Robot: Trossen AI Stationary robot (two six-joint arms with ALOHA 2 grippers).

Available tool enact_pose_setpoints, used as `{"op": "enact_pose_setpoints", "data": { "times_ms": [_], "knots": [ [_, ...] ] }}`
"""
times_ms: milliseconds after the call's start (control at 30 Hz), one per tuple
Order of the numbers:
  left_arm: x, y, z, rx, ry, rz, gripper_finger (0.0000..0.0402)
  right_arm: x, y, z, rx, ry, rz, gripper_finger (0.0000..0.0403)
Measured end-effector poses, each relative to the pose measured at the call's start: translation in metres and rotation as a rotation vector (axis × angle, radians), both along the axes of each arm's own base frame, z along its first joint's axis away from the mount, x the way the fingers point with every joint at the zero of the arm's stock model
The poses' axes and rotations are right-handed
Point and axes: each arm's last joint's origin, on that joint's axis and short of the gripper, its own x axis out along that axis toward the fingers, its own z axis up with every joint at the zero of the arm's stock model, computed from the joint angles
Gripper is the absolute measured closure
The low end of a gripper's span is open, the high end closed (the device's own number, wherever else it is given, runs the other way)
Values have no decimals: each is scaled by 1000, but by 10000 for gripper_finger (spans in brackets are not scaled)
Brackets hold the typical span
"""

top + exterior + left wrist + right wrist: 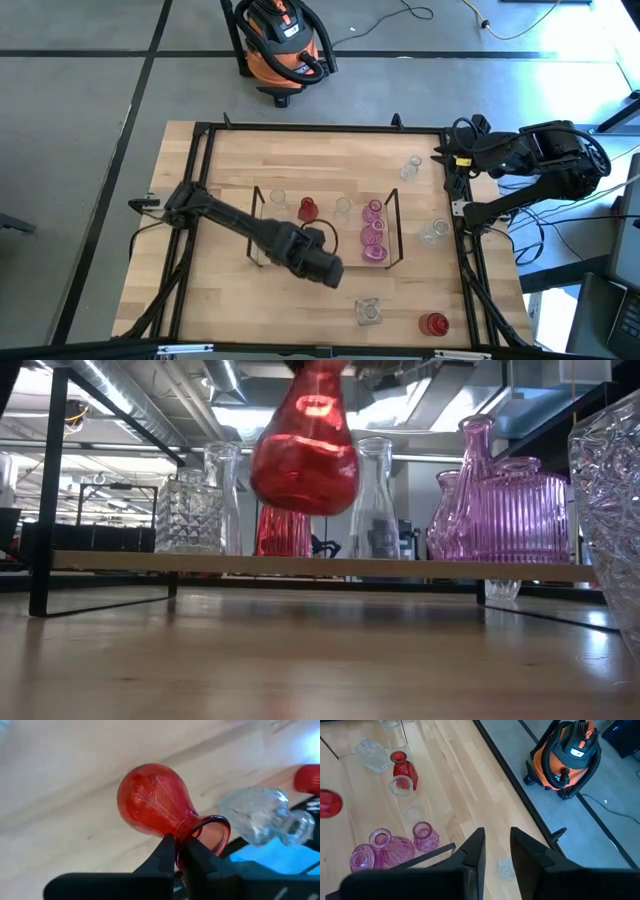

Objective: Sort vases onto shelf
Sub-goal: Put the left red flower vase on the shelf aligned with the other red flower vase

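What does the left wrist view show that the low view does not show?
Only the left wrist view shows the left gripper shut on the rim of the round red vase, off the table. Only the low view shows the shelf carrying the pink vases and a cut-glass jar. Both show that red vase lifted.
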Motion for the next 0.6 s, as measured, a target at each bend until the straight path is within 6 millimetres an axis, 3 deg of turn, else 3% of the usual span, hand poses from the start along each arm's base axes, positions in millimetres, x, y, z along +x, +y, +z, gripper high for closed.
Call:
{"op": "enact_pose_setpoints", "data": {
  "times_ms": [233, 433, 600],
  "knots": [
    [7, 49, 12, -6, 3, -91, 395, 0, 0, -1, 10, 8, 9, 329],
    [-7, 88, 32, 20, 33, -106, 395, -1, 1, -2, 35, 22, 30, 329],
    [-11, 109, 36, -41, 61, -168, 395, -1, 2, -2, 61, 16, 27, 329]
  ]
}}
